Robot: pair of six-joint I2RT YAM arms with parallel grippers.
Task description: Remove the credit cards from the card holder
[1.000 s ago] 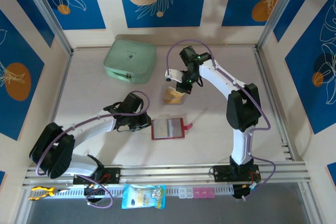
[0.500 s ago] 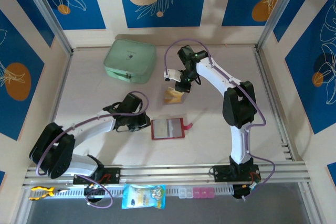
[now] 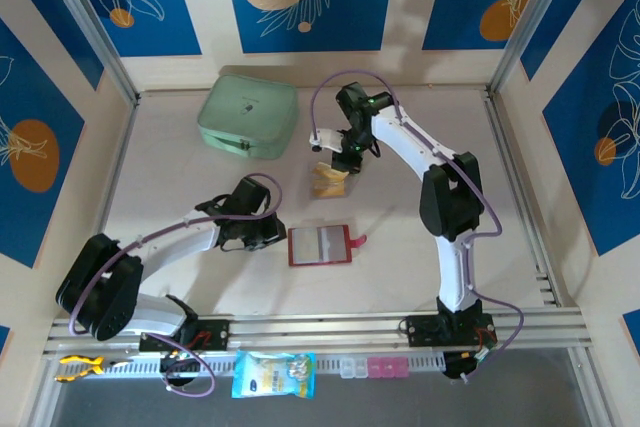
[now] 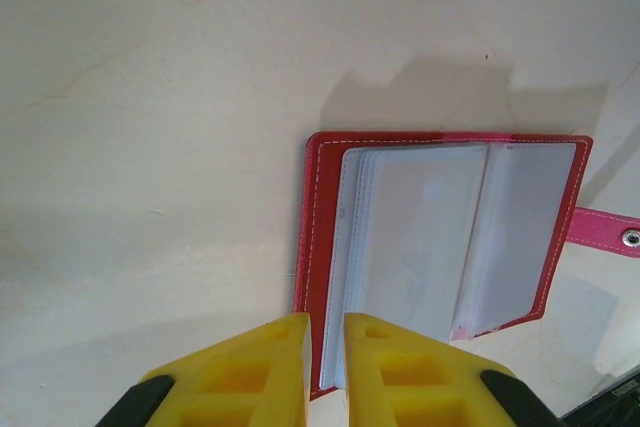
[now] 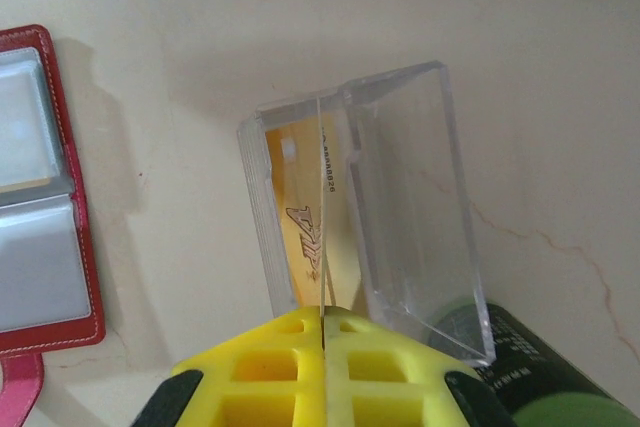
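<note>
**Cream table, holder lying open**

On the cream table (image 3: 420,247), the dark-red card holder (image 4: 420,237) lies open with its greyish sleeves up and its pink strap tab (image 4: 605,229) out to one side. The left gripper (image 4: 326,339) hovers over its edge, jaws almost together. The right gripper (image 5: 323,325) is clamped tight on one orange-printed credit card (image 5: 322,217), edge-on over a clear box (image 5: 410,177). The card's print is too small to read.

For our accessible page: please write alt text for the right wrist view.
The right gripper, shut, holds a thin card edge-on over a clear plastic box with orange cards inside. An open red card holder lies at the left edge, a green can at the lower right.
</note>
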